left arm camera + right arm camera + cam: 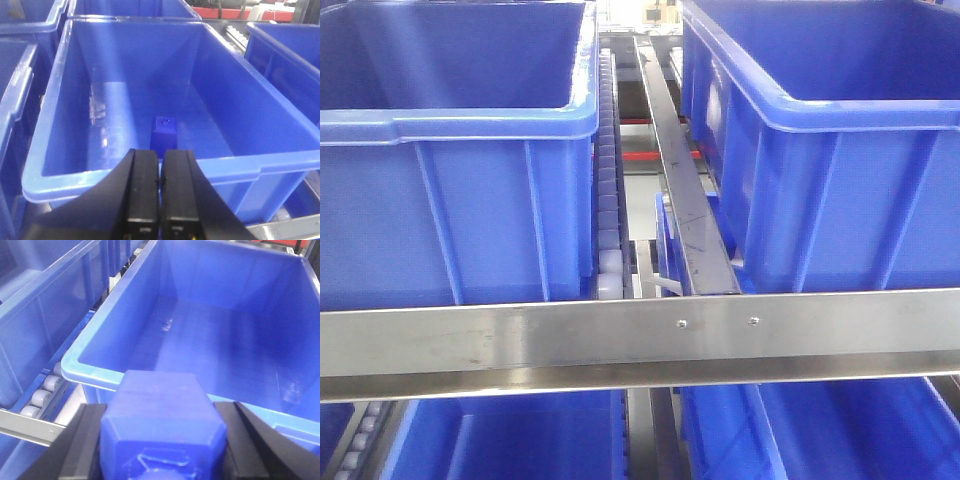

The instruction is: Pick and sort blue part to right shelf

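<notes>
Right wrist view: on the right shelf [640,335], a large bin [90,365] lies open directly ahead of and below the right gripper [157,440], whose jaws are clamped on the blue part [157,420] just short of the near rim. Left gripper [160,195], jaws pressed together and holding nothing, faces another bin [150,172] where what appears to be a twin part [164,132] rests.
</notes>
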